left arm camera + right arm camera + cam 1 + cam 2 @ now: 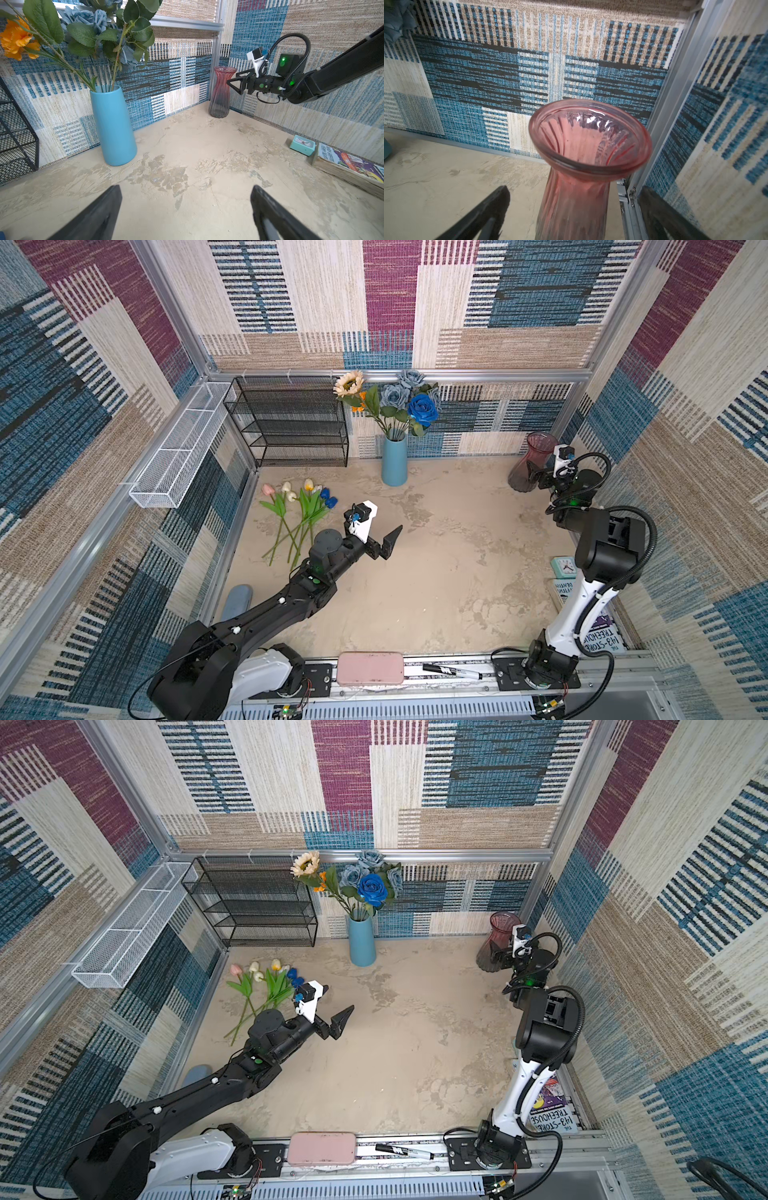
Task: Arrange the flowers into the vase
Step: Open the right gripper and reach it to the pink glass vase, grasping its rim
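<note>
While the right end effector [574,188] gapes wide either side of the pink vase [591,168] in the far corner, we fear an off-centre close tips it. Our left end effector [186,188] hangs wide, empty; tulips [299,506] lie crossed on the surface [436,572] beside it.

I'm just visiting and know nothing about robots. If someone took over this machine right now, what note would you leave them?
Left claw: open, empty, hovering over the table beside the tulips.
Right claw: open, either side of the pink glass vase's neck, not gripping.
Done: roses and a sunflower stand in the blue vase.
To do: the tulips lie on the table; the pink glass vase is empty.
</note>
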